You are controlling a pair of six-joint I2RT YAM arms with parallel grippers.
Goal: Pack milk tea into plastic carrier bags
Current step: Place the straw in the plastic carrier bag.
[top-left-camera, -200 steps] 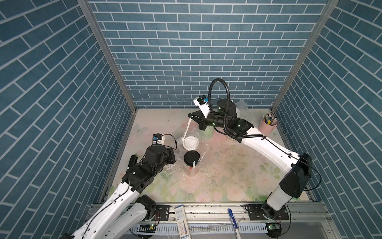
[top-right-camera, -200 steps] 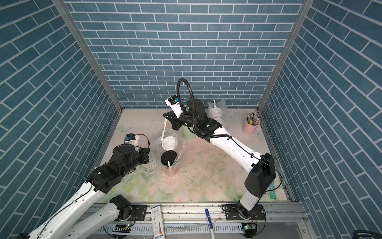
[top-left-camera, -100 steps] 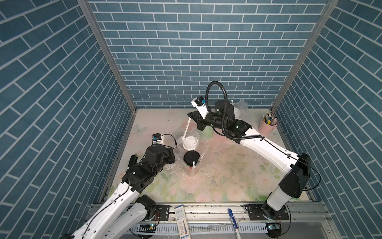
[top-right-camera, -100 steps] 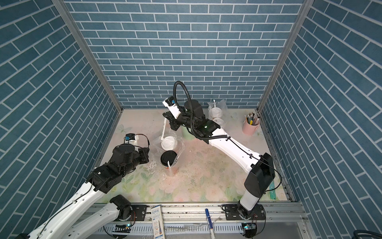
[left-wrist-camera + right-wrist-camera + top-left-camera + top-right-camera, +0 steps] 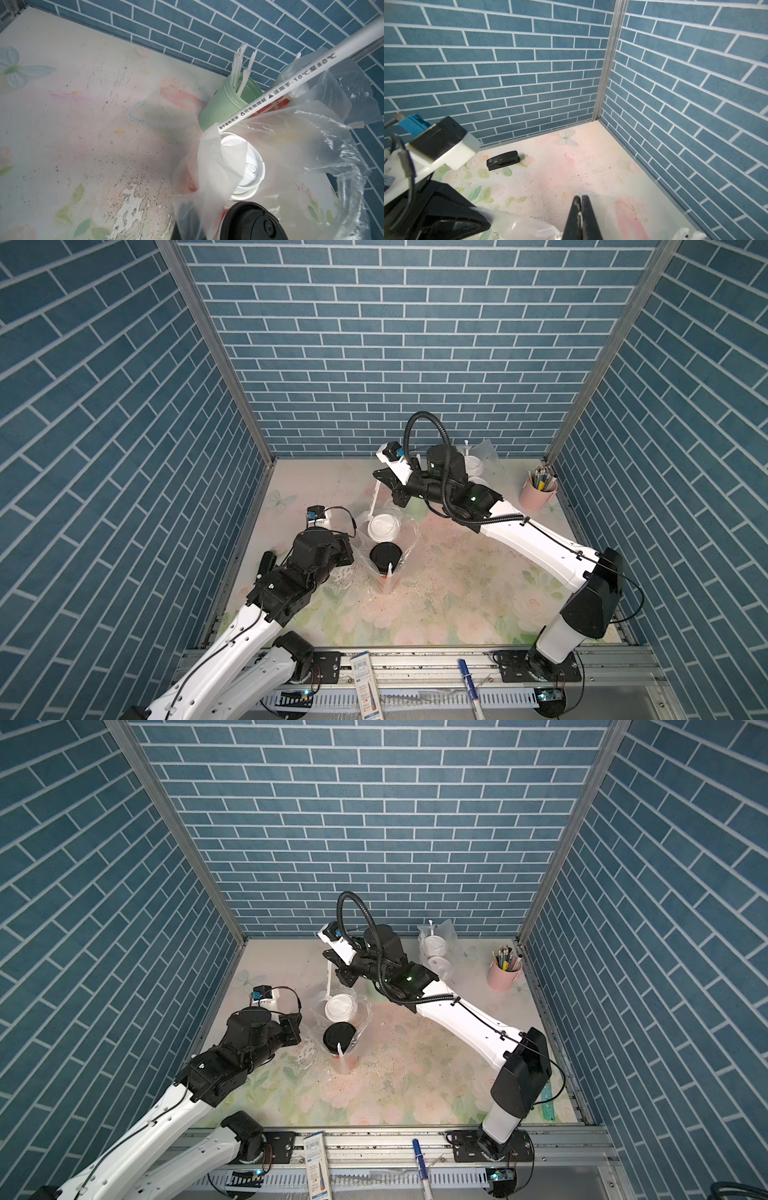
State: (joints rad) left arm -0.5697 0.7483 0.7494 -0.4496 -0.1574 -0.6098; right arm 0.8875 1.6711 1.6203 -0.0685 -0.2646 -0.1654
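Note:
Two milk tea cups stand in a clear plastic carrier bag [image 5: 409,539] at centre left: a white-lidded one [image 5: 384,526] [image 5: 245,166] and a red black-lidded one [image 5: 385,558] [image 5: 255,222]. My left gripper [image 5: 353,562] is shut on the bag's left edge [image 5: 195,207]. Above the white lid, my right gripper [image 5: 379,480] [image 5: 580,207] is shut on a white wrapped straw [image 5: 374,497] [image 5: 270,97] slanting down to the bag's mouth. A second bag [image 5: 436,946] holding two white-lidded cups stands at the back right.
A mint-green cup of wrapped straws [image 5: 224,104] stands just behind the near bag. A pink cup of pens [image 5: 536,493] sits by the right wall. A black stapler [image 5: 503,160] lies near the left wall. A pen [image 5: 467,680] and a small box [image 5: 365,684] rest on the front rail.
My right gripper has shifted a little to the left with the straw; the straw's lower end stays at the bag's mouth. The left arm has not moved.

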